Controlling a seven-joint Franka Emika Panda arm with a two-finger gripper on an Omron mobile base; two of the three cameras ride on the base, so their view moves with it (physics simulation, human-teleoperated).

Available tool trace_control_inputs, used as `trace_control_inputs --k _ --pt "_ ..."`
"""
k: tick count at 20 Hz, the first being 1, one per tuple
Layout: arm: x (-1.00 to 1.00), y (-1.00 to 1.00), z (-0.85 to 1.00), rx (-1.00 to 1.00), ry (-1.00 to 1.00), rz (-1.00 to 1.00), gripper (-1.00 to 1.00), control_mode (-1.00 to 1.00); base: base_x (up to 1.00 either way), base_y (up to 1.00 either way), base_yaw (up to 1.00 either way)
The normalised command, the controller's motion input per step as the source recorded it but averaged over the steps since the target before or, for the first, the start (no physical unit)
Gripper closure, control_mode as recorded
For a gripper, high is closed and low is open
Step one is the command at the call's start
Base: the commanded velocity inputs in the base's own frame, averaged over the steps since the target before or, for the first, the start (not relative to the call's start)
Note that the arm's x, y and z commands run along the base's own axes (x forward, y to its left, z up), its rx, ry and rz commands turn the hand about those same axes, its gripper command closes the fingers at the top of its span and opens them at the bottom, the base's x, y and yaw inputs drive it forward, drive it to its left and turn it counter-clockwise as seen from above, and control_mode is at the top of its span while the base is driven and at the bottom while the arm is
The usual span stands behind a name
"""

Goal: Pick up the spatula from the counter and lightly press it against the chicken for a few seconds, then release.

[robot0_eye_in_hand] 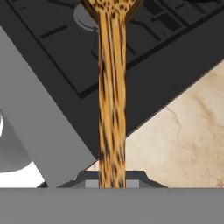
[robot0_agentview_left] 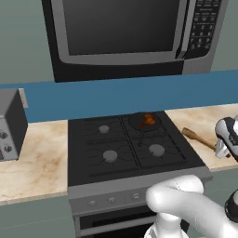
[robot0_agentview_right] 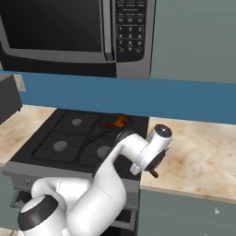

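The carry to the pan is the step I judge to be in hand, with the spatula already gripped and lifted.

From the left base view, the wooden spatula is held slantwise over the right-hand surface (robot0_agentview_left: 204, 121), just beside the stove (robot0_agentview_left: 107, 139), and my gripper (robot0_agentview_left: 220, 149) is at its near end. The chicken (robot0_agentview_left: 148, 119), a small orange piece, sits in the dark pan (robot0_agentview_left: 134, 122) on the rear right burner, well apart from the spatula. A toaster (robot0_agentview_left: 10, 125) stands on the left-hand surface and a microwave (robot0_agentview_left: 125, 32) hangs above the stove.

From the right base view, my hand hangs near the front edge of the surface, beside the stove's right front corner, and a dark stub of the handle pokes out beneath it. I cannot tell from here whether the spatula is clear of the surface.

From the hand view, the handle runs straight up from between my fingertips and widens into the blade at the top, out over the black grates. The jaws are closed tight on the handle.

Next, I reckon, comes the swing back toward the pan until the blade is over the chicken, then a slow descent. The press should be gentle. I am holding the far end of a long handle, so a hard push could pivot it in my grip or nudge the pan.
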Motion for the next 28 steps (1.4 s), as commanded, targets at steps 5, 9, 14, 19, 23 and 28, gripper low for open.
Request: trace_control_inputs --k 5,9,14,19,23,28 --pt "0.5 0.3 0.18 0.0 0.0 0.19 1.0 -1.0 0.0 0.0 0.0" --pt "0.42 0.27 0.06 0.0 0.0 0.07 1.0 -1.0 0.0 0.0 0.0" --pt "0.45 0.26 0.03 0.0 0.0 0.0 1.0 -1.0 0.0 0.0 0.0" --pt "0.28 0.16 0.06 0.0 0.0 -0.03 1.0 -1.0 0.0 0.0 0.0" --pt "0.38 0.05 0.13 0.0 0.0 -0.12 1.0 -1.0 0.0 0.0 0.0" --pt "0.46 0.14 0.1 0.0 0.0 -0.07 1.0 -1.0 0.0 0.0 0.0"
